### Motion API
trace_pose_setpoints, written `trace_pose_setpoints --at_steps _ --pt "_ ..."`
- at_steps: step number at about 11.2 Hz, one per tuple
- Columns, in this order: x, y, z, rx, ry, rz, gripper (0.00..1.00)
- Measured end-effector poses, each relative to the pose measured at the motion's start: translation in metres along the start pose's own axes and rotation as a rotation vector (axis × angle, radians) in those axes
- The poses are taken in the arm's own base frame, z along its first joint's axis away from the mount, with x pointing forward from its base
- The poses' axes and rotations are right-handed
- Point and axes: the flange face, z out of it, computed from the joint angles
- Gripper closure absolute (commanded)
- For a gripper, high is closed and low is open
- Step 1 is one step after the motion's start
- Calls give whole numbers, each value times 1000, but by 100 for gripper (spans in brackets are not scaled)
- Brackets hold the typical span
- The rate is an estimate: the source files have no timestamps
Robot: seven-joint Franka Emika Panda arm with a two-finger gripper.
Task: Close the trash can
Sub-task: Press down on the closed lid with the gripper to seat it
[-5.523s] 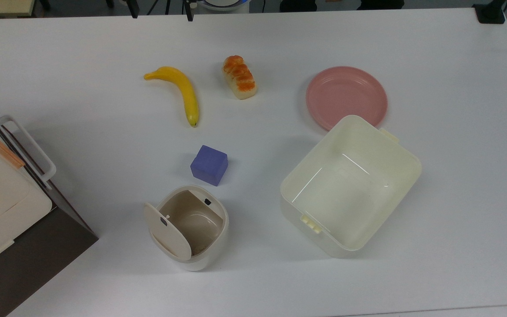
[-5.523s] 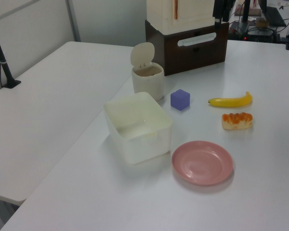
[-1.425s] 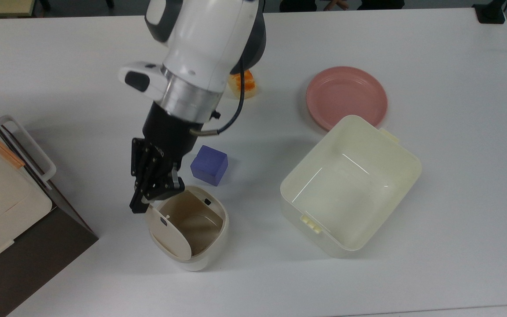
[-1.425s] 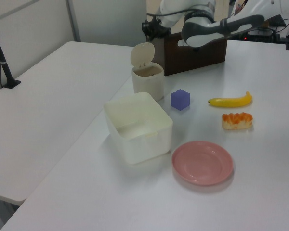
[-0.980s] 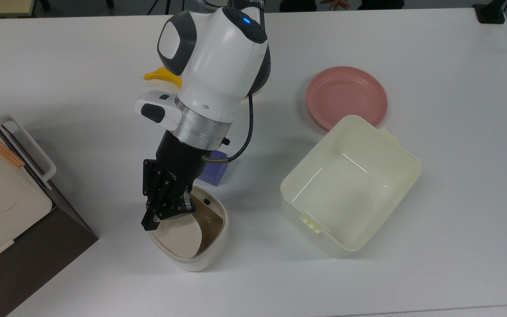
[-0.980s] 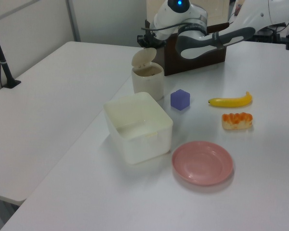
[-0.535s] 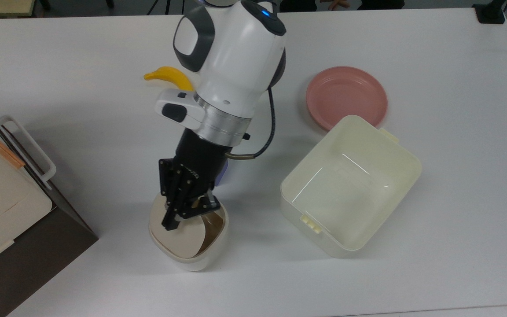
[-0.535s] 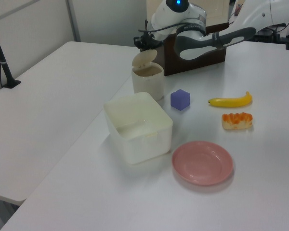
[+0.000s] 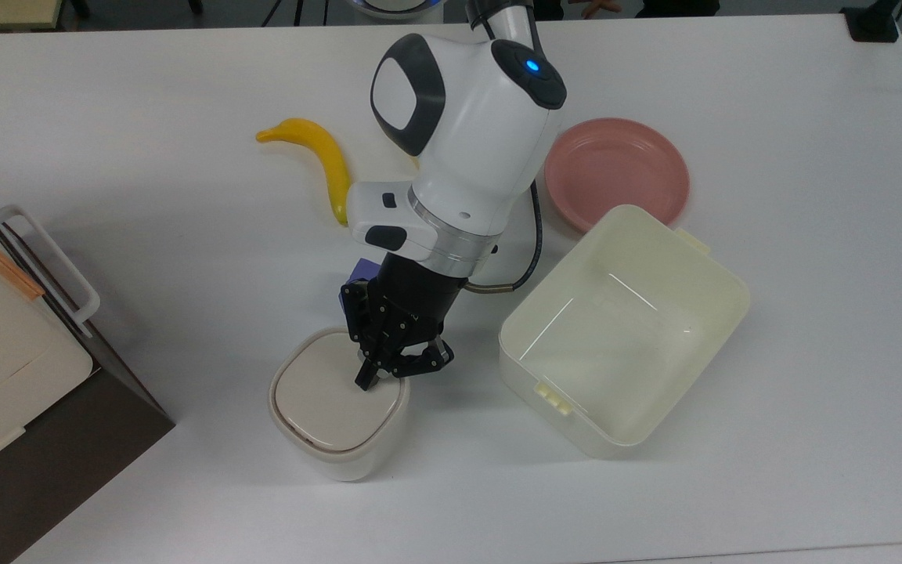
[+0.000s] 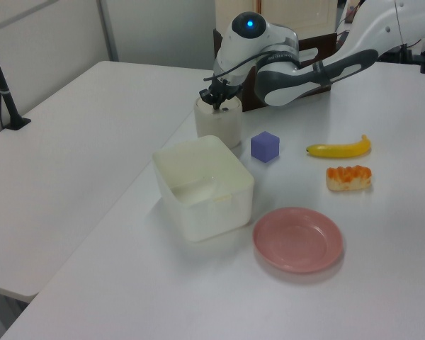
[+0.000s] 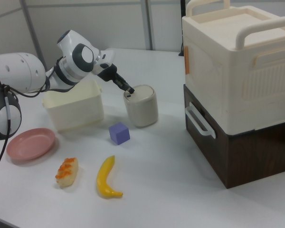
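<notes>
Trash can (image 9: 337, 415) upright on tabletop (image 9: 146, 235), lid (image 9: 330, 399) flat, facing up, claw (image 9: 388, 376) fingers closed, tip on lid's right edge in the top view

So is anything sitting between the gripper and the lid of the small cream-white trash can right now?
Nothing visible does. The gripper is down on the beige flat lid of the small cream-white rounded-square plastic trash can, at the lid's edge on the top view's right. The lid lies flat over the opening. The purple cube stands apart beside it.
</notes>
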Motion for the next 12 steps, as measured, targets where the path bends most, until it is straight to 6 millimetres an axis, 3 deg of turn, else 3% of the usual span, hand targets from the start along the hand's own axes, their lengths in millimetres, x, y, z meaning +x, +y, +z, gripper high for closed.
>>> trace_pose_setpoints --at_steps 9,12 --pt "3 8 -5 -30 -72 -11 88" --pt "32 23 -15 -7 -78 83 88"
